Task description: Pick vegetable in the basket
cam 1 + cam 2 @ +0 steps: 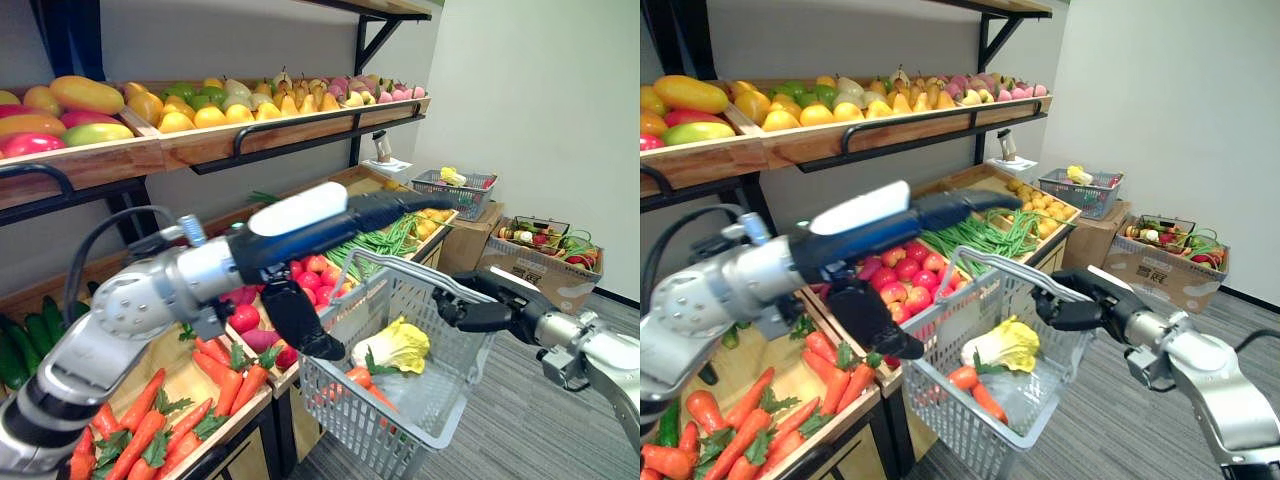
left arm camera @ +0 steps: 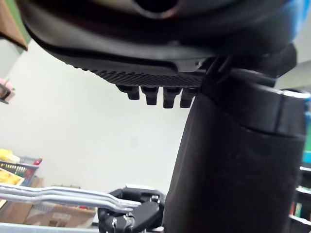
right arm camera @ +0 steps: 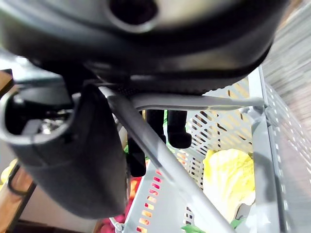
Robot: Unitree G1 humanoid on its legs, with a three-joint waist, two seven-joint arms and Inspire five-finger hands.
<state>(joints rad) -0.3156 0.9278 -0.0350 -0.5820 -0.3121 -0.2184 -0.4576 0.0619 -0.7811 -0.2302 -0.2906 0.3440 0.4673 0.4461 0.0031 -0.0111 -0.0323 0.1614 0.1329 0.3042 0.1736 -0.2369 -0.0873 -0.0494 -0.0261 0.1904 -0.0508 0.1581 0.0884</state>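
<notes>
Carrots: heaped on the lower shelf, far left, candidates for picking.
Left hand: empty, fingers straight, hovering above the apples and green beans.
Basket: just beside the shelf edge, holding a cabbage and two carrots.
Right hand: clamped on the basket handle.
Advice: hold the basket level and lower the left hand squarely over one vegetable before closing.
</notes>
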